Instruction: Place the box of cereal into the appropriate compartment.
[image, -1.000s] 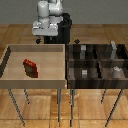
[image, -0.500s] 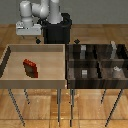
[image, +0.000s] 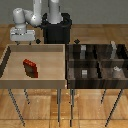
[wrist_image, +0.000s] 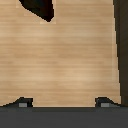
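1. a pale wooden bin (image: 7, 62) on thin metal legs stands at the exterior view's left, touching a dark bin (image: 70, 67) split into four compartments at the right.
2. the cereal box (image: 31, 68), dark brownish with red edges, lies tilted on the pale bin's floor, towards its left half and well apart from the dark bin.
3. small grey blocks (image: 85, 73) sit in the dark compartments; one pale piece (image: 116, 70) rests in the near right one.
4. the arm's gripper (image: 23, 42) hangs above the pale bin's far left rim, clear of the box, beside the black robot base (image: 56, 30).
5. in the wrist view both fingertips (wrist_image: 22, 103) show spread wide apart over bare light wood, with nothing between them.
6. a wood-plank floor (image: 100, 35) runs behind the bins; the far wall (image: 100, 12) is plain grey.
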